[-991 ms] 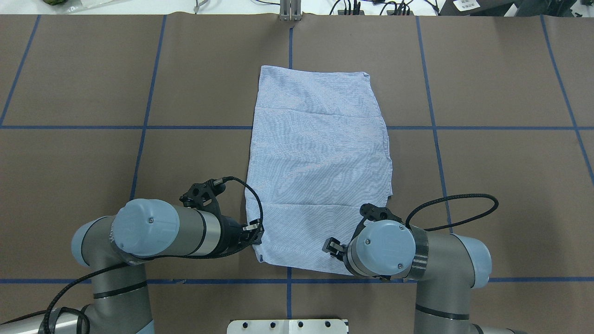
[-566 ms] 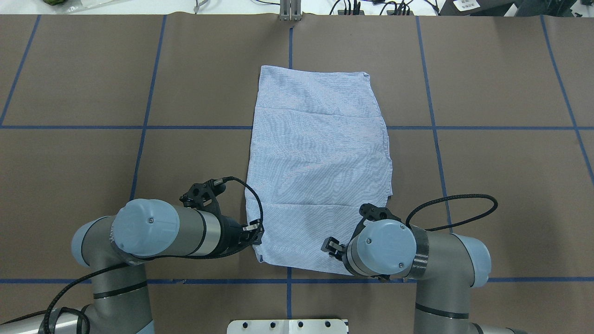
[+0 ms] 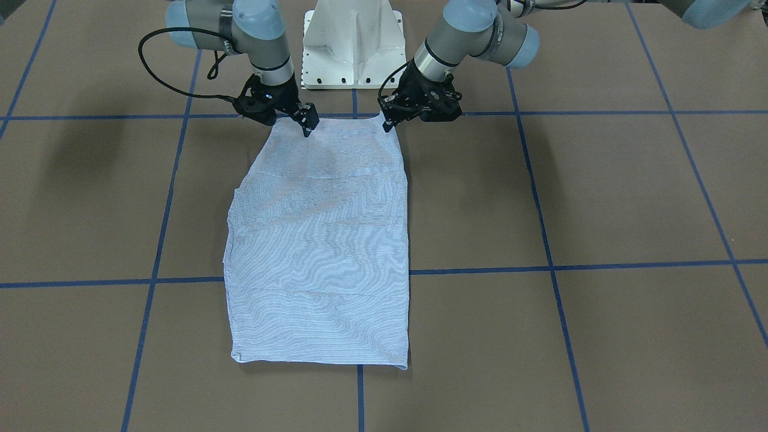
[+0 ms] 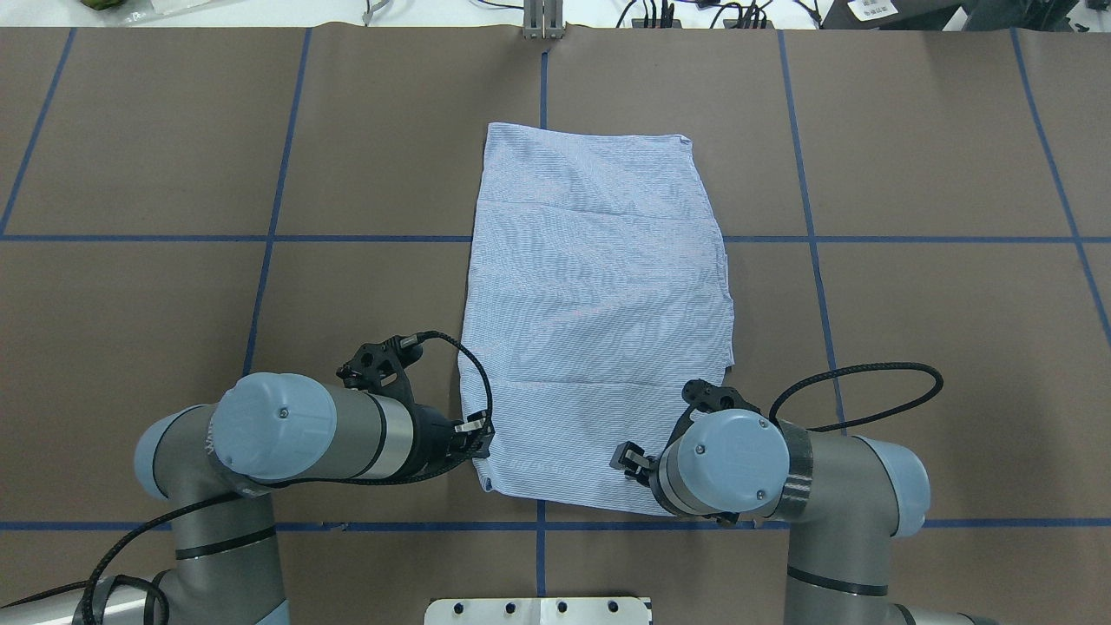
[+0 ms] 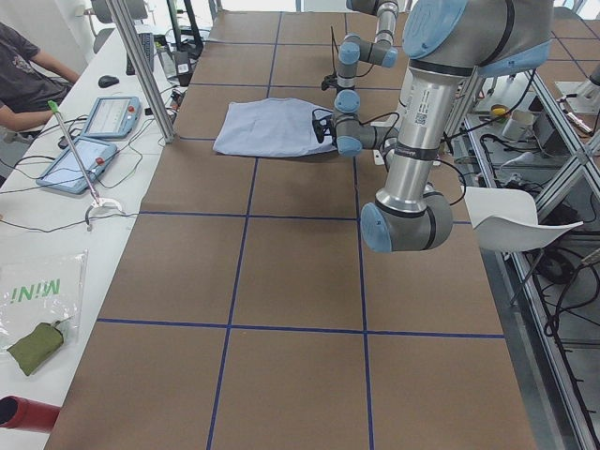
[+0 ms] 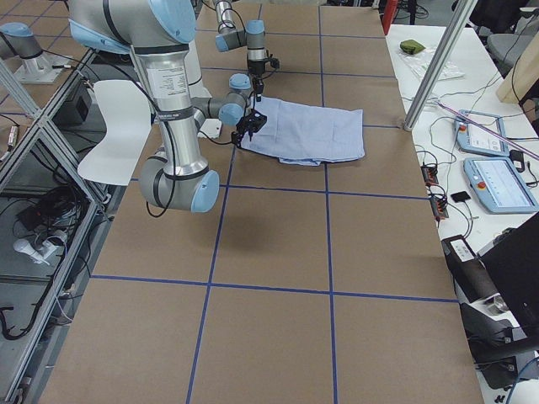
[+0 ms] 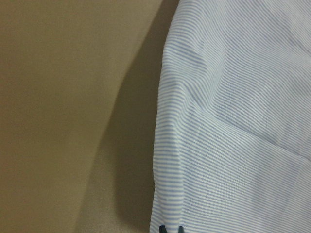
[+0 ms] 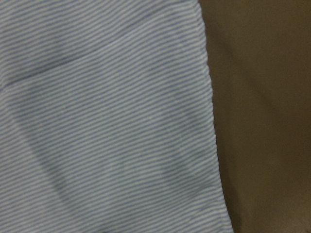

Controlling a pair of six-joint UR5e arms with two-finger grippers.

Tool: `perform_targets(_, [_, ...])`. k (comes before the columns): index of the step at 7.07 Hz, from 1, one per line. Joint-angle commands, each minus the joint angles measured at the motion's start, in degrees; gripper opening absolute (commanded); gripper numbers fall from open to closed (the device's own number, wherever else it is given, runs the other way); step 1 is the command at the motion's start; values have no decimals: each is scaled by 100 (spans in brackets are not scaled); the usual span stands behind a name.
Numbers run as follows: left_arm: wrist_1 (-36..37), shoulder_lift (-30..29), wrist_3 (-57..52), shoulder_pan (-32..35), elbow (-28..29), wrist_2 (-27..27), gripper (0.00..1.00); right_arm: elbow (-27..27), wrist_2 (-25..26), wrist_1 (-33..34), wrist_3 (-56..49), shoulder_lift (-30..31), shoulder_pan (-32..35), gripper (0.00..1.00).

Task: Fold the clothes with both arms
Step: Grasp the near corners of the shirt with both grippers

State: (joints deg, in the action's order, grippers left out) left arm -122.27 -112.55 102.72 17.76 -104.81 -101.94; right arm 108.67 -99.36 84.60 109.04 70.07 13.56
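While both arms are reaching in low from the robot's side, the shirt (image 4: 599, 330) is lying flat on the brown table (image 4: 911, 304), folded into one long panel with no collar, buttons or sleeves showing. Its long axis is running straight away from the robot, roughly along the table's middle blue tape line (image 4: 542, 78). One short end is pointing at the far edge, and the other is sitting near the white pedestal base (image 3: 354, 42). The near end is looking a little narrower, and the side toward the robot's right is slanting inward toward the near end. Two faint creases are crossing the panel from side to side. The left gripper (image 4: 477, 441) is sitting at the shirt's near left corner. In the left wrist view its dark fingertips (image 7: 163, 229) are showing close together right at the striped hem, so it is appearing to pinch the cloth there. The right gripper (image 4: 627, 458) is sitting over the near end toward the right side, with one finger touching the fabric. It is parted, though the right wrist view is showing only striped cloth and bare table.
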Motion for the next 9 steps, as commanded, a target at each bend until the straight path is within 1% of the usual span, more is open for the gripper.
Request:
perform_targets(1, [-7, -4, -7, 0, 30, 7, 0, 5, -5, 3, 55, 24, -3, 100])
perform_targets(2, [-7, -4, -7, 0, 22, 7, 0, 5, -5, 3, 64, 24, -3, 100])
perform_targets(3, [-7, 5, -7, 0, 22, 7, 0, 5, -5, 3, 90, 15, -11, 96])
perform_targets(5, [-7, 5, -15, 0, 30, 7, 0, -4, -14, 3, 205, -20, -29, 46])
perform_targets(6, [-7, 5, -15, 0, 30, 7, 0, -12, -14, 3, 205, -37, -38, 30])
perform_targets(7, [-7, 5, -15, 0, 39, 7, 0, -4, -14, 3, 205, -46, -38, 21])
perform_targets(9, [-7, 5, -15, 0, 39, 7, 0, 75, -22, 3, 196, -73, -20, 10])
